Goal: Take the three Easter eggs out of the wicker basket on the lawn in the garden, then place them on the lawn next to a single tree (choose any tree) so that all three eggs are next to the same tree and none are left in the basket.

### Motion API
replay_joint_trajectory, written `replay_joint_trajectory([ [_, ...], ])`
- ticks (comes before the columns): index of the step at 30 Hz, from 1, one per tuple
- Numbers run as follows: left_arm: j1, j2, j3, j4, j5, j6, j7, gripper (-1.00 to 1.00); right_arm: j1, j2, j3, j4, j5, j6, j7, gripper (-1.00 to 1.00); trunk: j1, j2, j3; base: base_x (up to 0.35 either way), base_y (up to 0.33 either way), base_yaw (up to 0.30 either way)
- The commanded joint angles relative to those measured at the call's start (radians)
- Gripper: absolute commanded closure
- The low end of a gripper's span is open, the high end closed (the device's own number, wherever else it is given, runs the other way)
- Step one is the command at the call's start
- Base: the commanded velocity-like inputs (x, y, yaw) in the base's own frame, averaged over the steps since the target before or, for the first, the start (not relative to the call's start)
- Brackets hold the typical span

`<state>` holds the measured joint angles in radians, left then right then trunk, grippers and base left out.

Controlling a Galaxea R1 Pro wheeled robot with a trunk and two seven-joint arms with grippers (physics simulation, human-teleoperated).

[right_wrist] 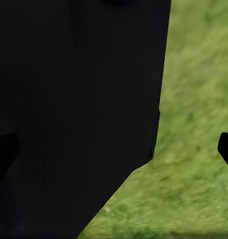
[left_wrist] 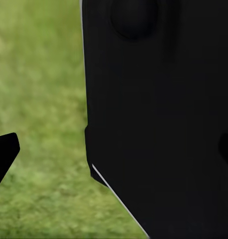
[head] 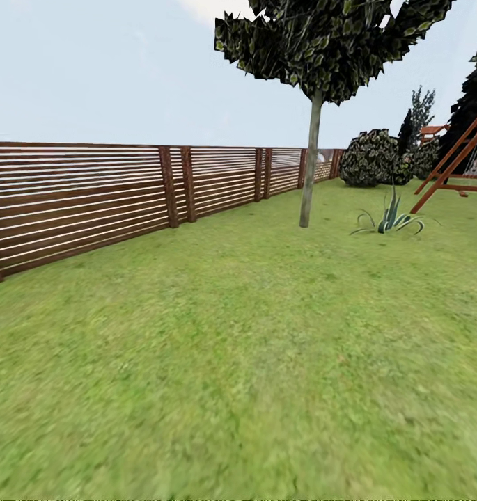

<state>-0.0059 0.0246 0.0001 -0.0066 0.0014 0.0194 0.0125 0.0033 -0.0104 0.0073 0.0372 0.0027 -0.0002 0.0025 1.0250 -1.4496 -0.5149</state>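
Note:
The lawn [head: 238, 362] spreads wide and green in the head view. A tree [head: 310, 160] with a pale grey trunk and dark speckled leaves stands on it, ahead and slightly right. The Easter eggs and the wicker basket are out of view. My left gripper [left_wrist: 114, 154] is open; one black fingertip [left_wrist: 5, 152] shows over grass, with a black robot part behind the gap. My right gripper [right_wrist: 114, 152] is open too, one fingertip [right_wrist: 226, 148] over grass beside the same kind of black part. Nothing is held between either pair of fingers.
A brown slatted fence [head: 92, 202] bounds the garden on the left and runs back to the right. Dark bushes [head: 370, 158] stand at the far right. A spiky plant [head: 391, 219] and a red-brown wooden swing frame [head: 454, 167] are right of the tree.

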Motion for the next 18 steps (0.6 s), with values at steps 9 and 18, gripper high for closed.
replay_joint_trajectory([
  [9, 0.000, -0.001, -0.002, -0.001, -0.002, 0.001, -0.002, -1.00, 0.000, 0.001, 0.003, 0.000, 0.006, 0.001, 0.001, -1.00, 0.000, 0.000, -0.015, 0.000, 0.000, 0.000],
  [18, -0.001, -0.009, 0.000, -0.007, 0.004, -0.048, -0.008, -1.00, 0.000, 0.000, 0.003, -0.010, 0.007, -0.001, 0.001, -1.00, 0.000, 0.000, -0.021, 0.005, 0.000, 0.000],
])
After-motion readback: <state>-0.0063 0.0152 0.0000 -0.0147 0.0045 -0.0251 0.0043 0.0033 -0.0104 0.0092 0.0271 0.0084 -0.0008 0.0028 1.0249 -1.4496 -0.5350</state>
